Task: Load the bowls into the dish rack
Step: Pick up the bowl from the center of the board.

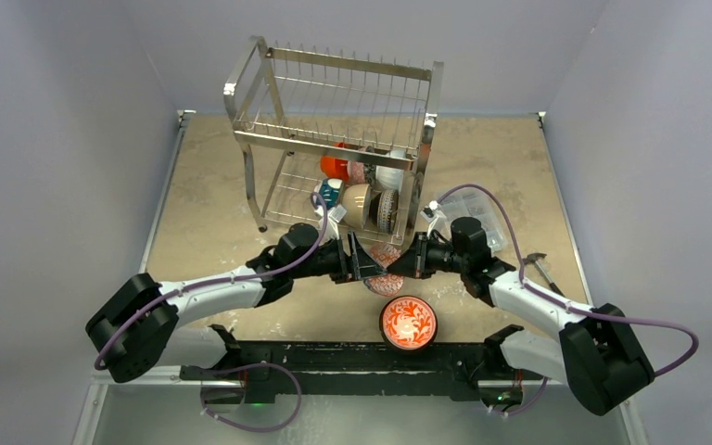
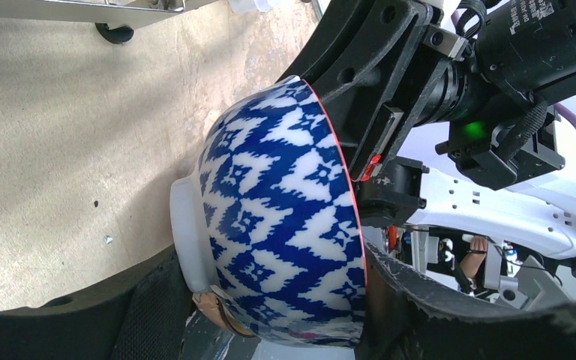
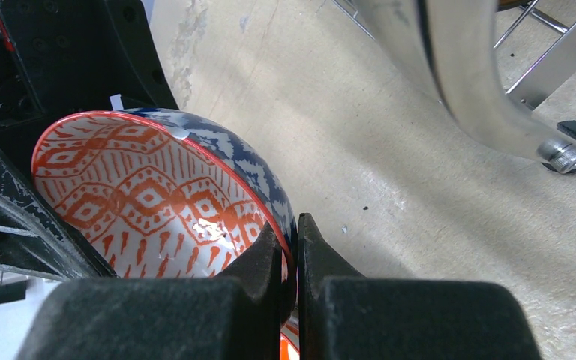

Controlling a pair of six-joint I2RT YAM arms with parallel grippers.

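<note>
The right claw (image 3: 298, 247) is pinched shut on the rim of the blue patterned bowl (image 3: 157, 202), held on edge just in front of the dish rack (image 1: 334, 139). The left claw (image 2: 277, 300) straddles it (foot to hollow); whether it grips, I cannot tell. The right should release only once the left bites firmly.

I am holding my left gripper (image 1: 357, 263) and right gripper (image 1: 409, 261) on either side of a red-patterned bowl (image 1: 385, 281), just in front of the dish rack (image 1: 334, 139). Its lower tier is carrying several bowls (image 1: 358, 204). A red-and-white floral bowl (image 1: 408, 322) is sitting near my bases, and a clear plastic box (image 1: 478, 206) is lying beside my right arm.
</note>
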